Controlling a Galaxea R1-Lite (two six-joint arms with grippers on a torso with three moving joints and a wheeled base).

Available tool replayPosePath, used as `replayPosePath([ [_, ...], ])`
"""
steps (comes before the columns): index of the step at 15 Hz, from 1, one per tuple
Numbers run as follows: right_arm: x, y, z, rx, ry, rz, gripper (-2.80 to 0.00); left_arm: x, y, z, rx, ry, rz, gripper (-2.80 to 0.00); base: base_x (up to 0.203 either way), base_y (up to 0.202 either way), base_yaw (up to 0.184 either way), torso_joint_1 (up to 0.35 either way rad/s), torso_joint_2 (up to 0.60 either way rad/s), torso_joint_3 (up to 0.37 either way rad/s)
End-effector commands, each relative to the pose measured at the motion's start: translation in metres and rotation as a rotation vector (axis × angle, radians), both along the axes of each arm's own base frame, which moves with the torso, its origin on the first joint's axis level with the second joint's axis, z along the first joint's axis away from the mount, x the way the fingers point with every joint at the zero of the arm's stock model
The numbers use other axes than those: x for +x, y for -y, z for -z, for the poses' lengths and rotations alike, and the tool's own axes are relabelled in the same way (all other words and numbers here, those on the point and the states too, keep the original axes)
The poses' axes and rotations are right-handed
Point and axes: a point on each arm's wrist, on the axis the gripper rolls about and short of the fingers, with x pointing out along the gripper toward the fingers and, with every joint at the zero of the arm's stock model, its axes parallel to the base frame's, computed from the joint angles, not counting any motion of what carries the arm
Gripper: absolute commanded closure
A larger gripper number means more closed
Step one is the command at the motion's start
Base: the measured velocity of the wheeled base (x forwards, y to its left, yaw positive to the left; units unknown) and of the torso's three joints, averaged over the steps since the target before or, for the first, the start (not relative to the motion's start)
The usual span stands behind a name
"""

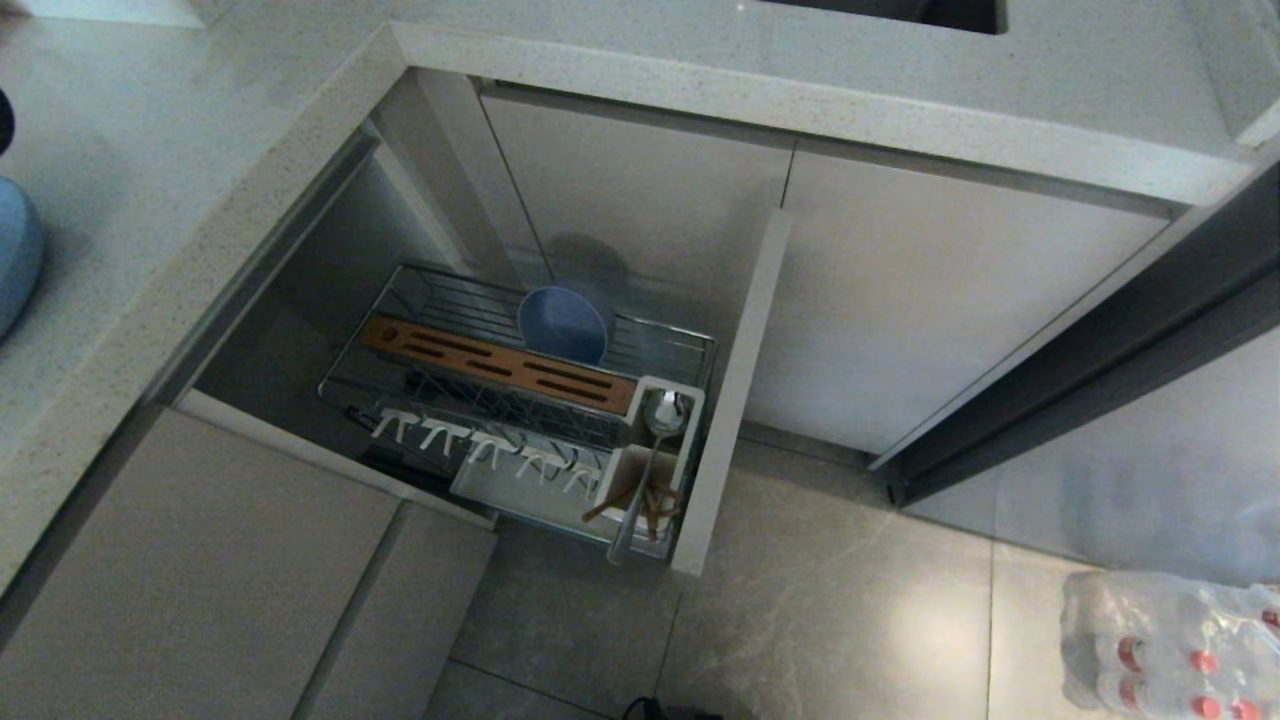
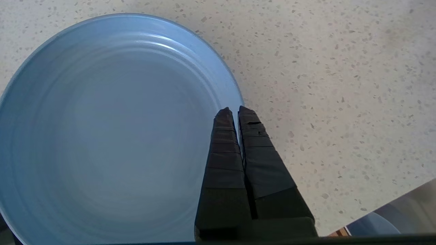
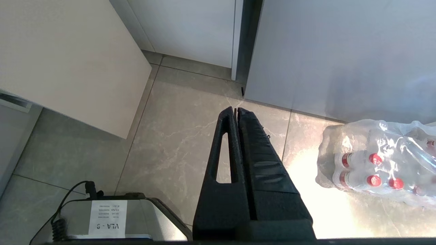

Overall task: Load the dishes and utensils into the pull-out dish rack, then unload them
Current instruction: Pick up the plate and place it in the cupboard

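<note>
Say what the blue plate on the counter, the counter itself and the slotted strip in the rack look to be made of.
Plate: probably glazed ceramic or melamine; soft satin sheen with faint concentric rings.
Countertop: looks like quartz or a solid-surface composite; pale, evenly flecked with small dark specks, low gloss.
Slotted strip: apparently wood or bamboo; warm brown, matte, with cut slots.

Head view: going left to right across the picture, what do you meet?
Plate on the counter → wooden strip → bowl → spoon → rack's front panel → pack of bottles.
</note>
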Motion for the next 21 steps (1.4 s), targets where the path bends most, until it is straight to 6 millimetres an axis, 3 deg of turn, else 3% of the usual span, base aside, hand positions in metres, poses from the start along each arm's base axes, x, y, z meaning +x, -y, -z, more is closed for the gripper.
replayPosePath([
  [1,0.0,0.0,0.0,0.0,-0.001,0.0,0.0,0.001,-0.001,0.001,-0.002,-0.006,-0.007,0.0,0.0,0.0,0.0,0.0,0.0,0.0],
  [2,0.0,0.0,0.0,0.0,-0.001,0.0,0.0,0.001,-0.001,0.001,-0.002,-0.006,-0.007,-2.8,0.0,0.0,0.0,0.0,0.0,0.0],
  [21,0.0,0.0,0.0,0.0,0.0,0.0,0.0,0.047,-0.017,0.02,-0.057,-0.032,-0.048,-2.8,0.0,0.0,0.0,0.0,0.0,0.0],
])
